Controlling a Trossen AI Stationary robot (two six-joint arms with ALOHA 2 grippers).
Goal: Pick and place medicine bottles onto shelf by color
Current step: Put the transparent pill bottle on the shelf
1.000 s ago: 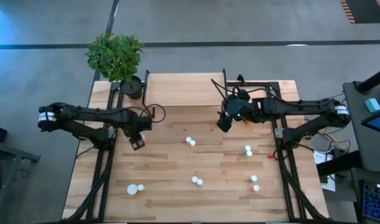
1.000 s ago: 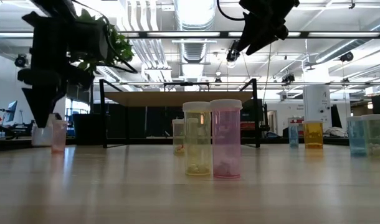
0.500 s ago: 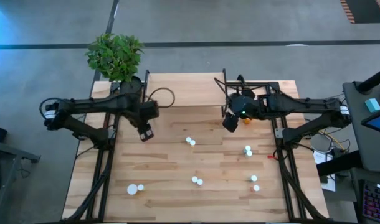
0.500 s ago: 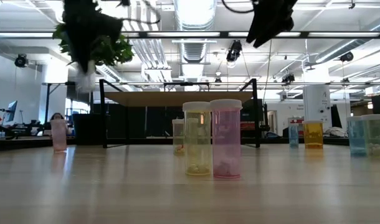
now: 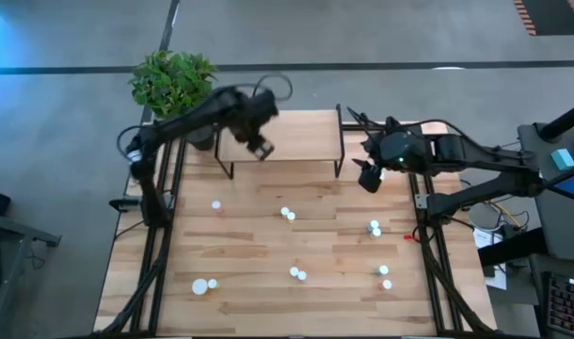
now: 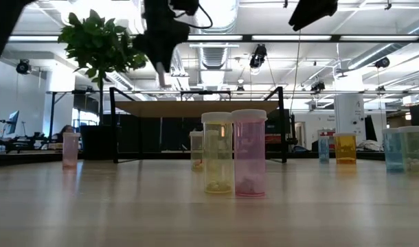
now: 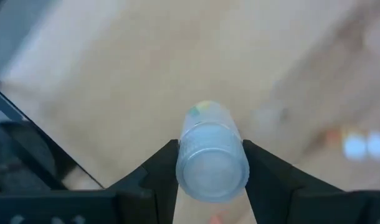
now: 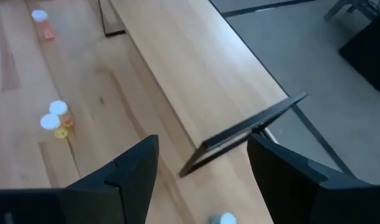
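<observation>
My left pincer (image 7: 209, 163) grips a white-capped bottle (image 7: 212, 158) over the shelf (image 5: 296, 137); an off-square release could tip it; right pincer (image 8: 202, 171) hangs open, empty.

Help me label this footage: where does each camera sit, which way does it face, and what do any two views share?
High view: overhead, facing straight down on the table; both arms show, left tool over the shelf, right tool beside it.
Low view: at tabletop height, looking level across at yellow bottle and pink bottle; arms hang from above.
Left wrist view: behind that tool's fingers, which are shut on a bottle.
Right wrist view: past its open fingers.
Shared: the shelf shows in high, low and right wrist views.
</observation>
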